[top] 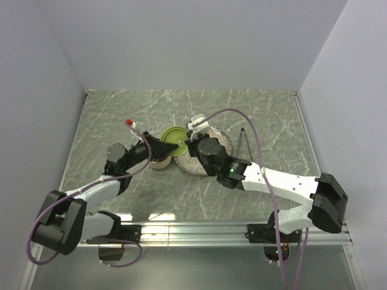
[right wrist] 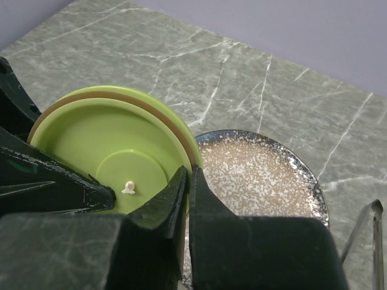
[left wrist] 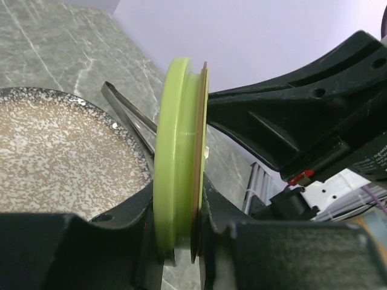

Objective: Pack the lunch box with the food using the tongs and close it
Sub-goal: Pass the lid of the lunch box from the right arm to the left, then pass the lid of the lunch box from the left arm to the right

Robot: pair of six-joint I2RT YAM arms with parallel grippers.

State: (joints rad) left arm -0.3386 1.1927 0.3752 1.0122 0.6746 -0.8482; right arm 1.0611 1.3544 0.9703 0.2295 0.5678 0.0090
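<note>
While the left claw (left wrist: 181,251) pinches the olive-green lid (left wrist: 175,151) on edge by its rim, just above the pale lunch box (top: 159,162), the right claw (right wrist: 187,187) hangs close against that lid, its fingers pinching its thin rim between them. The speckled plate (right wrist: 302,166) looks bare in both wrist views, and something brown shows inside the box. Such a narrow hold on the rim could let the lid swivel or slip, and a tug from the right claw might pull it free. Set down tilted, it could tip the small box. The box sits just beside the plate's left rim. Open worktop (top: 151,109) lies to the left and beyond, and the tongs (top: 242,145) rest right of the plate, clear of both arms.
</note>
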